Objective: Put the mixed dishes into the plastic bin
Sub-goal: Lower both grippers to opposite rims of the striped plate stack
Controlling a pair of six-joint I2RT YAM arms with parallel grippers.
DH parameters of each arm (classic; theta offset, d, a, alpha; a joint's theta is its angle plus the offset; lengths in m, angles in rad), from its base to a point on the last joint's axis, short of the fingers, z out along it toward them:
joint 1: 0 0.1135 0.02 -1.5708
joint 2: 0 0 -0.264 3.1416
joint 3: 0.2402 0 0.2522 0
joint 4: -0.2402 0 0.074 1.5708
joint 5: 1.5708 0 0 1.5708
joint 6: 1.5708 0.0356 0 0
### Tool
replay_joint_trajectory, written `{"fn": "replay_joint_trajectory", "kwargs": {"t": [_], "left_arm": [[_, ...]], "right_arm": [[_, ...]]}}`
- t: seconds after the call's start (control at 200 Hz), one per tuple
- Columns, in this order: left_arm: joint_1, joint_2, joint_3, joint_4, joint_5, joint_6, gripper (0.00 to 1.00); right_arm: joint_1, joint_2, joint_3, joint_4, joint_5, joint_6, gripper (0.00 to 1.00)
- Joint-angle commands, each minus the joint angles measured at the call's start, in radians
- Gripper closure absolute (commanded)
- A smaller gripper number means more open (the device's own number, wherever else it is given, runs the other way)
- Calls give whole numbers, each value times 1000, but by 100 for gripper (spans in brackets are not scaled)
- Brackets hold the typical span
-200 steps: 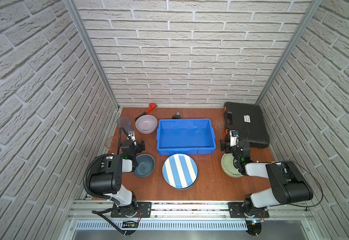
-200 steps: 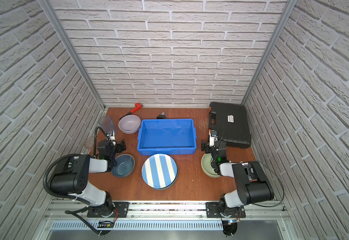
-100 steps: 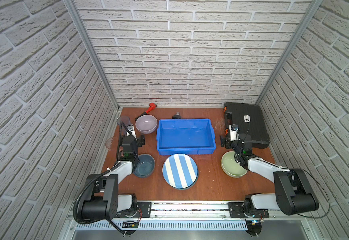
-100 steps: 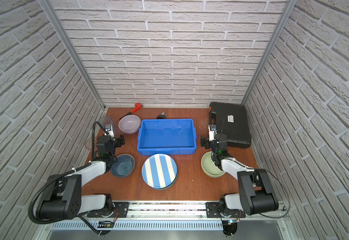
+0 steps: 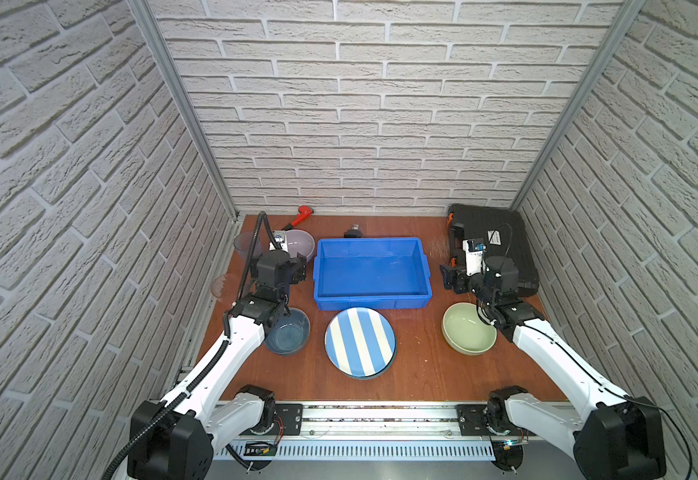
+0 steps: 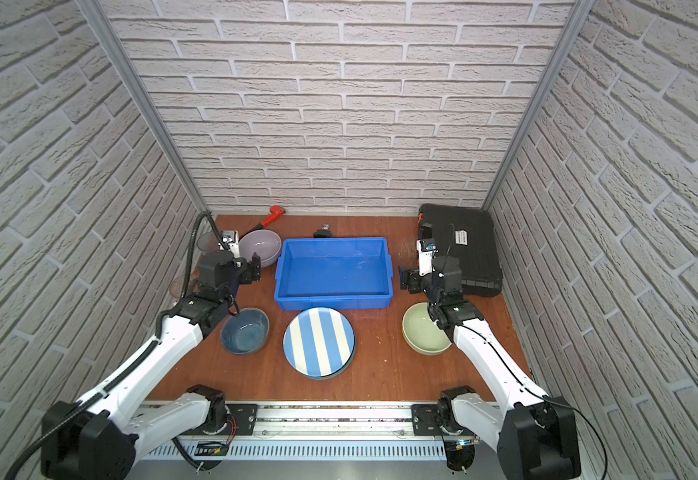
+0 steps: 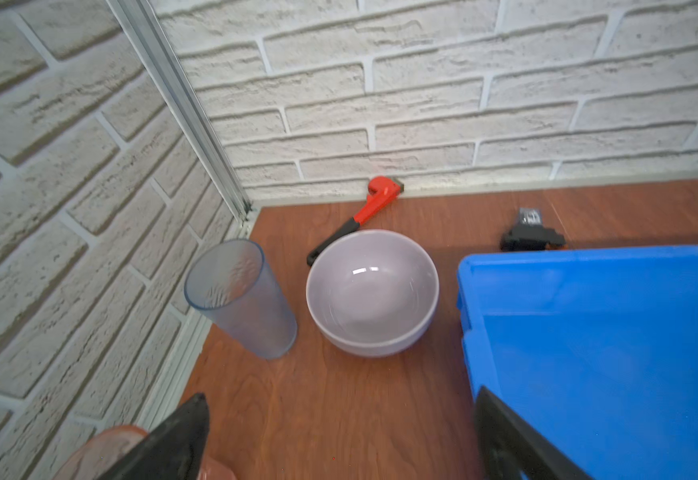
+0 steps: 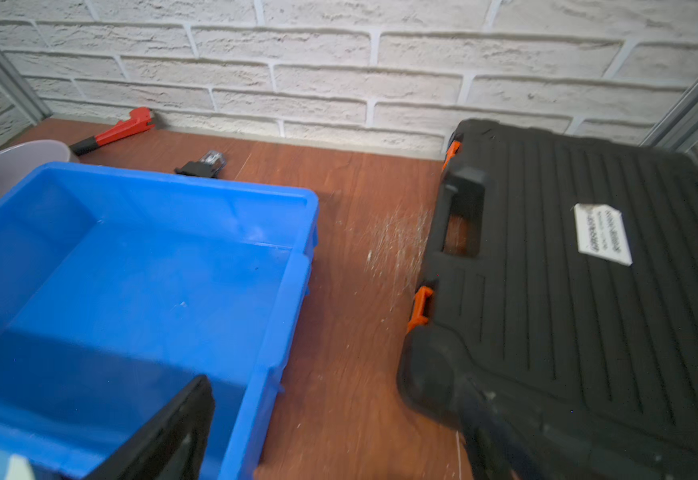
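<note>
The empty blue plastic bin (image 5: 370, 270) stands mid-table. In front of it the striped plate (image 5: 360, 340) lies on a teal-rimmed plate (image 5: 382, 371). A dark blue bowl (image 5: 291, 334) sits front left and a pale green bowl (image 5: 466, 330) front right. The lilac bowl (image 7: 372, 291) and a clear tumbler (image 7: 239, 299) stand at the back left, with a pinkish tumbler (image 7: 106, 453) nearer. My left gripper (image 7: 339, 436) hovers open beside the bin's left wall, holding nothing. My right gripper (image 8: 330, 436) hovers open between the bin (image 8: 131, 291) and the case, also holding nothing.
A black ribbed tool case (image 8: 588, 291) lies at the back right. A red-headed wrench (image 7: 364, 212) rests against the back wall, and a small black part (image 7: 532, 239) lies behind the bin. Brick walls close in on three sides.
Both arms have stretched away from the front rail. The grippers left the spots by the dark blue and pale green bowls and now hover beside the bin's two ends.
</note>
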Motion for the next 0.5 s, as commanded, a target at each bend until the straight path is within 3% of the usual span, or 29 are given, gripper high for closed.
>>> {"fn": "replay_joint_trajectory", "kwargs": {"t": [0.0,0.135,0.295,0.495], "left_arm": [[-42,-37,72,-238,-25,-87,3],[-95,-89,116,-424,19,-127,4],[-109,-168,103,-582,231,-253,7],[-150,-255,-41,-527,484,-437,14]], "right_arm": [[23,-65,43,-182,-55,45,10],[60,-114,77,-299,-131,82,12],[122,-135,65,-362,-236,151,21],[252,-134,38,-403,-234,256,28]]}}
